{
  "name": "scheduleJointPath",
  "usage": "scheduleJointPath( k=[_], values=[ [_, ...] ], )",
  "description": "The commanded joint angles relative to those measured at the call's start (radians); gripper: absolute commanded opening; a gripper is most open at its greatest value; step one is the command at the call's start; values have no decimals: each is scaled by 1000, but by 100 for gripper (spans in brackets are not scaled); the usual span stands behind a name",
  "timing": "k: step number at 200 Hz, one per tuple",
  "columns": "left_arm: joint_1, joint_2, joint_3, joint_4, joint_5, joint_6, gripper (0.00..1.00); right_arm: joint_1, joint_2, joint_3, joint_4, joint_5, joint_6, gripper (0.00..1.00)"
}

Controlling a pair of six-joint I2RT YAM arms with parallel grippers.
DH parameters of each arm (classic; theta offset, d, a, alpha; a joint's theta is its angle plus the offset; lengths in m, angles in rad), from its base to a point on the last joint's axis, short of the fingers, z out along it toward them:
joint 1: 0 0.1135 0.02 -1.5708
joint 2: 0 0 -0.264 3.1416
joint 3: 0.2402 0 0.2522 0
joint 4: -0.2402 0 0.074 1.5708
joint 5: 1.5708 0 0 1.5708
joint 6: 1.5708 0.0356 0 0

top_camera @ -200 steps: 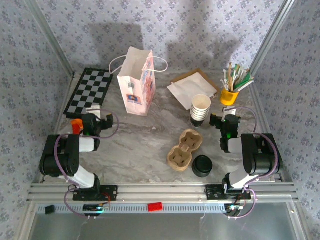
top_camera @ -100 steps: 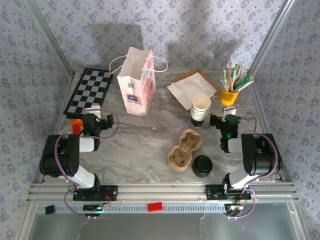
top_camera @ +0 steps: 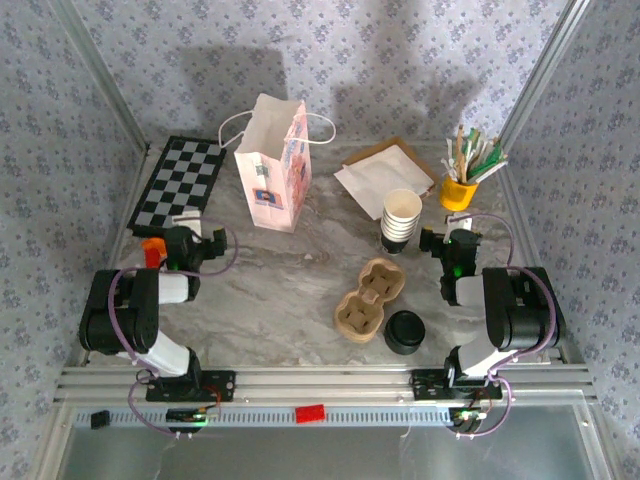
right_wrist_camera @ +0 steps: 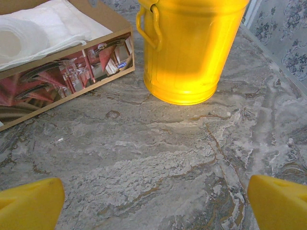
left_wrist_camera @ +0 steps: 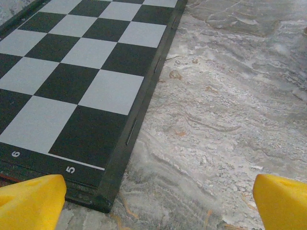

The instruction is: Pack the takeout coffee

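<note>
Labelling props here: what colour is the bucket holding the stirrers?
The bucket is yellow, clearest in the right wrist view.

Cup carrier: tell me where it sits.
In the top view, the cup carrier lies right of centre, in front of the paper cups, with the black lid at its near right.

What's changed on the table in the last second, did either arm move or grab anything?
Nothing visibly changed. The left gripper and right gripper remain open and empty, and the paper bag, cup stack, cup carrier and black lid sit where they were.
</note>
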Motion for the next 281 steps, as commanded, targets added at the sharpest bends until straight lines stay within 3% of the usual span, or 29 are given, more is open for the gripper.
scheduleJointPath(
  k=[1,17,33,51,67,112,155,184,214,266,281],
  values=[
    [4,-50,75,-101,-4,-1,100,-6,-4,13,28,5,-17,100],
    [4,-88,64,-118,53,26,100,-4,-28,4,19,64,5,100],
    [4,-156,43,-135,17,1,100,-6,-67,-6,11,33,-7,100],
    [4,-245,44,-194,1,-19,100,28,-155,20,-101,79,-35,100],
    [5,-314,87,-333,4,-46,100,34,-269,95,-348,137,24,100],
    [10,-506,216,-625,32,-246,100,-41,-448,398,-1115,51,369,100],
    [41,-616,258,-819,40,-594,100,-114,-506,501,-1409,-138,462,100],
    [39,-615,356,-1078,141,-682,100,-111,-508,633,-1659,-126,471,99],
    [-110,-692,415,-1266,112,-674,100,-66,-495,778,-1860,-173,489,94],
    [-377,-768,380,-1284,82,-767,100,95,-266,1152,-2112,-163,534,88],
    [-452,-741,387,-1259,57,-758,100,129,-212,1208,-2134,-171,567,80]
  ],
)
